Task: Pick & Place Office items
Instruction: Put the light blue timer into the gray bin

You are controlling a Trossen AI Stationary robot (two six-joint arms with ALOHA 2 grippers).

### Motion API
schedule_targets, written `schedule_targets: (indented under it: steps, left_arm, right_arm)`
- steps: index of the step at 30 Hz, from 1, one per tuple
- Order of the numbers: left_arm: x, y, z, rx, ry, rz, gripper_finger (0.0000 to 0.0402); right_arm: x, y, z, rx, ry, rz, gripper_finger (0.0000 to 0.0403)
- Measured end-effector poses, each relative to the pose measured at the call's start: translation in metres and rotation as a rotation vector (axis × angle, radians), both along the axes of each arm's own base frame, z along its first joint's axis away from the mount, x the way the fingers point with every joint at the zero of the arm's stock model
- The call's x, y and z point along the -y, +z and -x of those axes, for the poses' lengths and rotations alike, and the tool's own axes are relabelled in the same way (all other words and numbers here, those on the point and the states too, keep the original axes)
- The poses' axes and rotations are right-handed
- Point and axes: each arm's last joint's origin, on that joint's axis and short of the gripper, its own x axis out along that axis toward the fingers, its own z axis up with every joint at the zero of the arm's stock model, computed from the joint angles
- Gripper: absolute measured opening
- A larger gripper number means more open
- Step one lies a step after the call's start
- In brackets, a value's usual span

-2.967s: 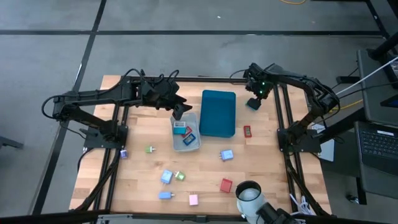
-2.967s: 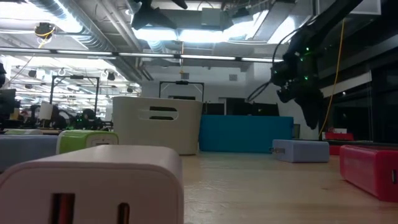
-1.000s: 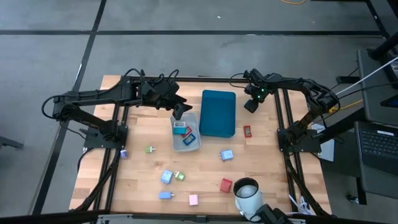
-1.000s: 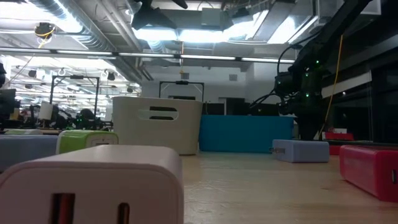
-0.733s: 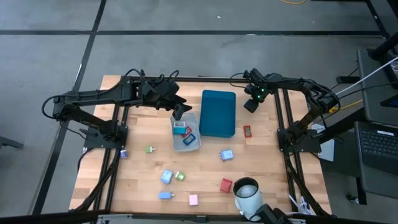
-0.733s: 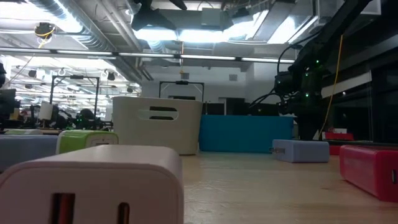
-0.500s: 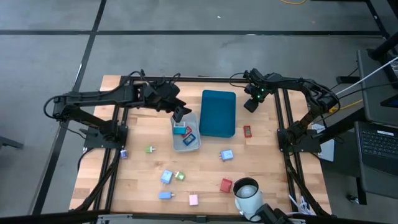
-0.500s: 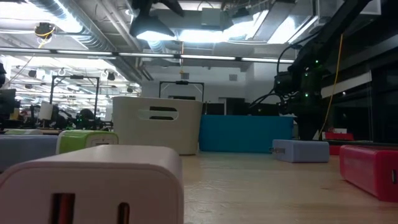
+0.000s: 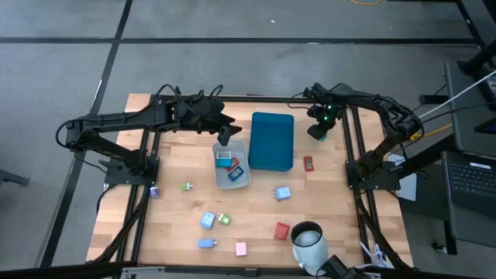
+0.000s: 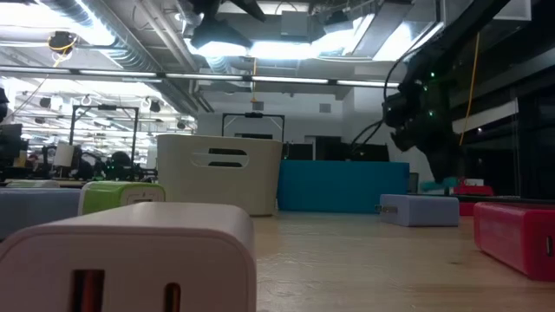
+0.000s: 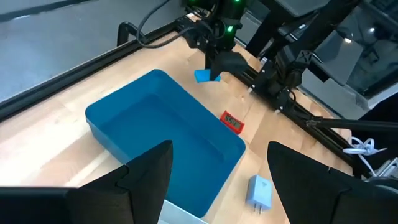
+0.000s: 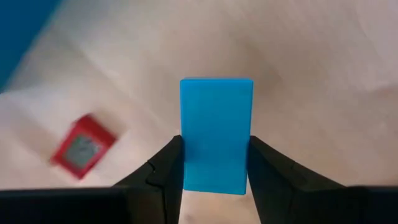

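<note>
1. Right claw (image 12: 214, 163) pinches a flat blue piece (image 12: 216, 134) by its two long sides, most of the piece poking out past the fingertips. That grip leaves the lower end free, prob so it can be dropped clean.
2. In the high view the right claw (image 9: 317, 132) hangs near the counter's back edge, just beside the teal tray (image 9: 272, 140), not over it yet. Counter (image 9: 341, 225) shows under the piece in the wrist view, so it's lifted clear.
3. Small red piece (image 9: 308, 163) lies on the wood beside the tray, apart from the held one.
4. Left claw (image 9: 225, 136) hovers over the back end of the grey bin (image 9: 232, 180), fingers spread wide, nothing between them. Looks parked above the bin, w/ a few pieces already inside.
5. Loose pieces sit scattered over the front of the counter: light blue (image 9: 282, 193), red (image 9: 281, 230), pink (image 9: 241, 249), green (image 9: 187, 186).
6. My read: sorting is partly done, plenty left. Next the blue piece needs carrying over a container; which one, can't tell.
</note>
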Motion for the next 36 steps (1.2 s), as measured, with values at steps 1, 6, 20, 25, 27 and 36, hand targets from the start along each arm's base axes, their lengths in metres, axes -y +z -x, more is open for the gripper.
schedule_targets:
  steps: [1,6,20,25,27,36]
  left_arm:
    - [0.0,0.0,0.0,0.001,-0.002,-0.006,0.0258]
    - [0.0,0.001,0.0,-0.005,-0.019,-0.037,0.0258]
    - [-0.014,0.028,0.024,0.098,0.108,-0.196,0.0258]
    - [-0.018,0.044,0.05,0.148,0.159,-0.218,0.0258]
    - [-0.019,0.05,0.062,0.167,0.18,-0.226,0.0258]
    - [-0.016,0.051,0.089,0.117,0.152,-0.183,0.0258]
  right_arm:
    - [-0.001,0.005,-0.001,0.003,0.004,-0.001,0.0144]
    - [-0.008,0.03,-0.005,0.04,0.015,-0.052,0.0144]
    - [-0.036,0.098,-0.05,0.283,0.061,0.011,0.0139]
    - [-0.05,0.113,-0.087,0.446,0.059,0.055,0.0111]
    - [-0.056,0.114,-0.101,0.486,0.063,0.057,0.0091]
    - [-0.059,0.106,-0.124,0.501,0.092,0.074,0.0098]
